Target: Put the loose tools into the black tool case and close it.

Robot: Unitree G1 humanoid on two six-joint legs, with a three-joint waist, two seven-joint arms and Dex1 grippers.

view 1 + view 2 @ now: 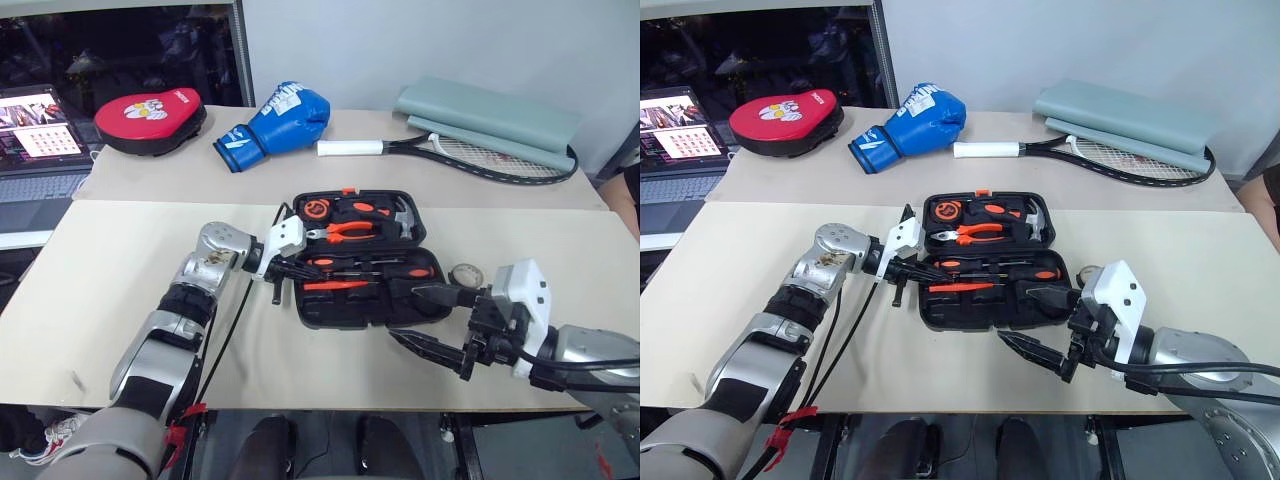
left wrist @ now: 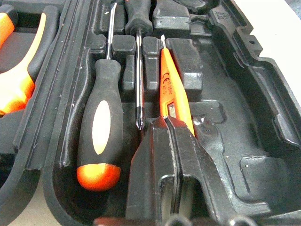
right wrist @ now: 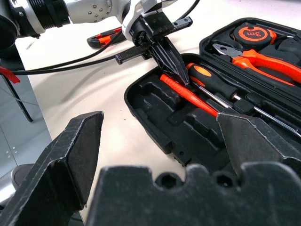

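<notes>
Risk sits at the red tester pen (image 2: 173,84): the left gripper (image 3: 170,66), fingers clenched empty just above it in the open black tool case (image 1: 362,300) on the tabletop (image 1: 120,290), could knock it from its recess (right gripper (image 1: 432,318) released, beside the case).

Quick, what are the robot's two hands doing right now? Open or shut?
Left end effector: shut, empty, its tip at the red tester pen in the case.
Right end effector: open, empty.

Two beige tables (image 1: 120,290); pale wall (image 1: 450,40); dark shelf (image 1: 120,50) behind
</notes>
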